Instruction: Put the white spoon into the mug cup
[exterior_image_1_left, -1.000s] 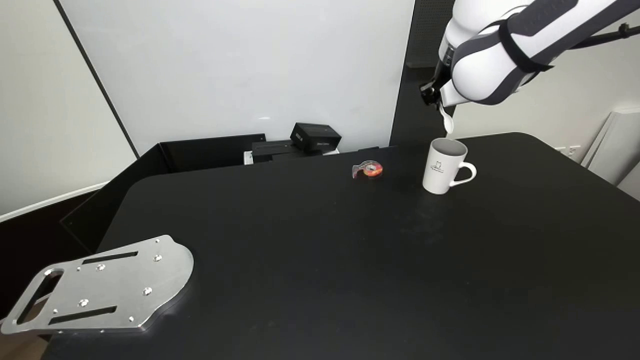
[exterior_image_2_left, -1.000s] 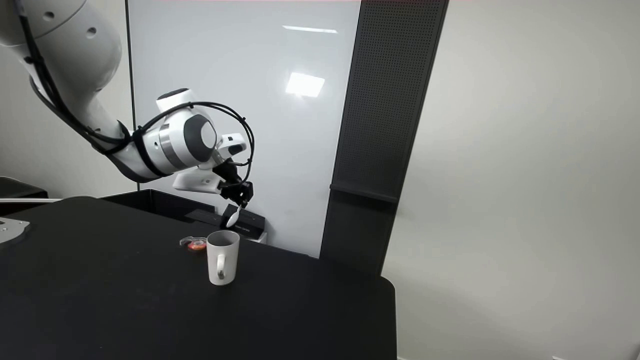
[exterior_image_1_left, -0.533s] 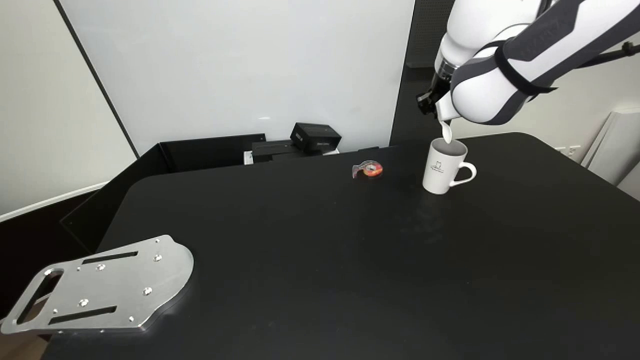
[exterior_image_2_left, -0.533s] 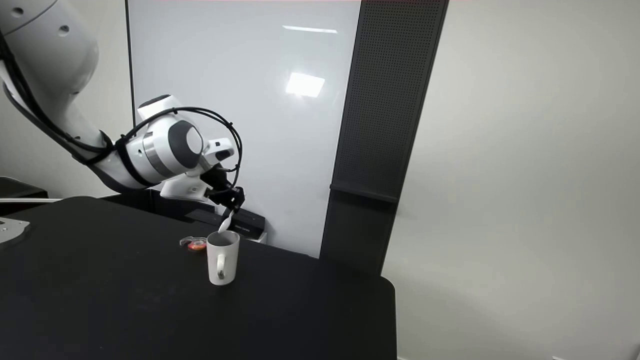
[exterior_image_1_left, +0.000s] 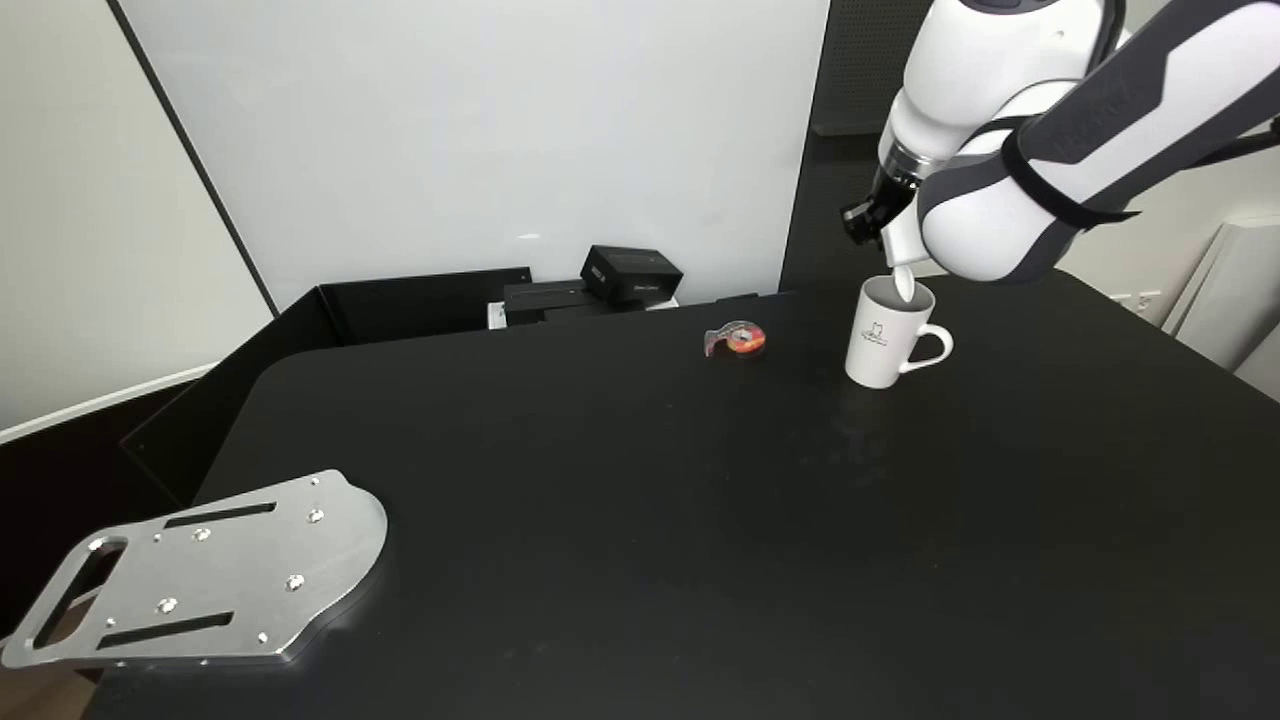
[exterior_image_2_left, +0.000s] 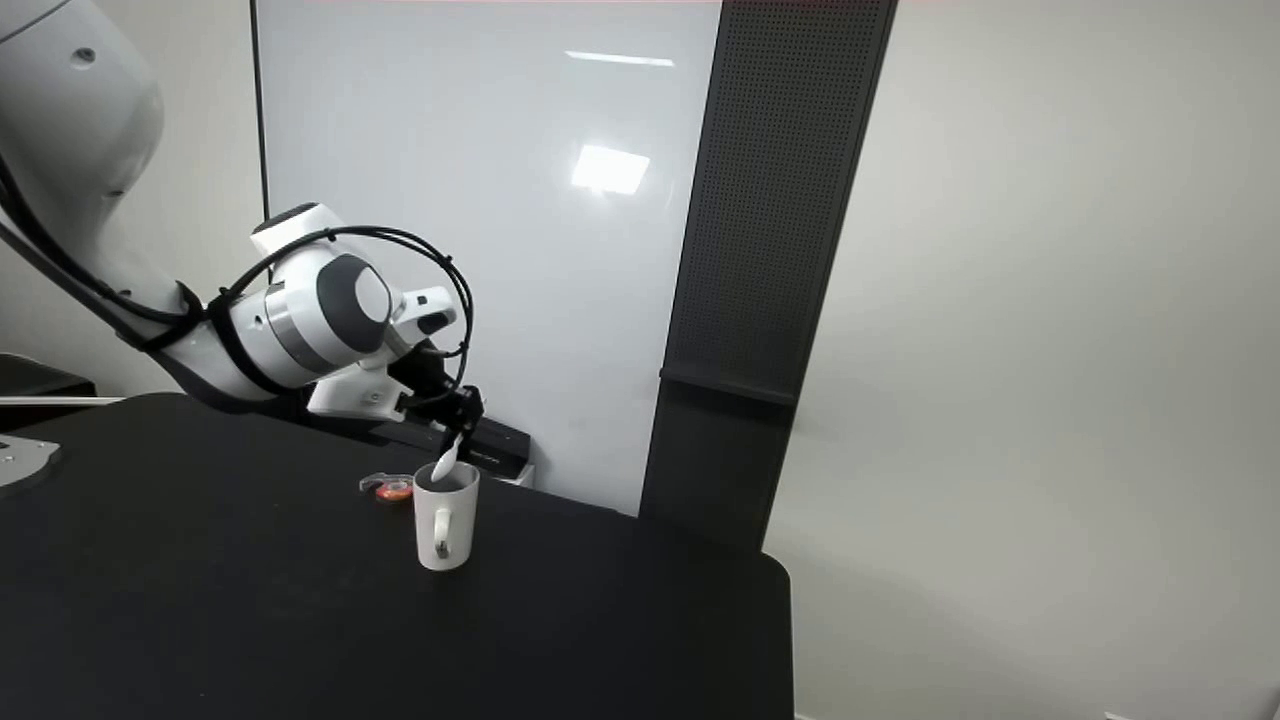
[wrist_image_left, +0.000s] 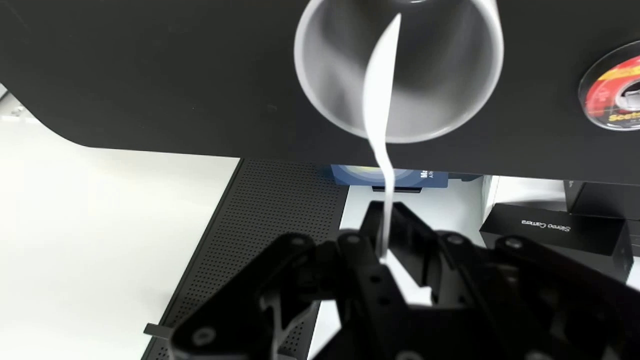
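white spoon tilted, bowl down, at the mouth of the mug; tip below rim or just above, you cannot tell. your fingers nipped tight on spoon's handle. mug upright on table, tape near.

Tape dispenser on black table, slotted metal plate, black boxes

Panda arm: glossy white, dark gray panels, silver ring, black cables and straps. Robotiq gripper is pretty much black, with round screws.
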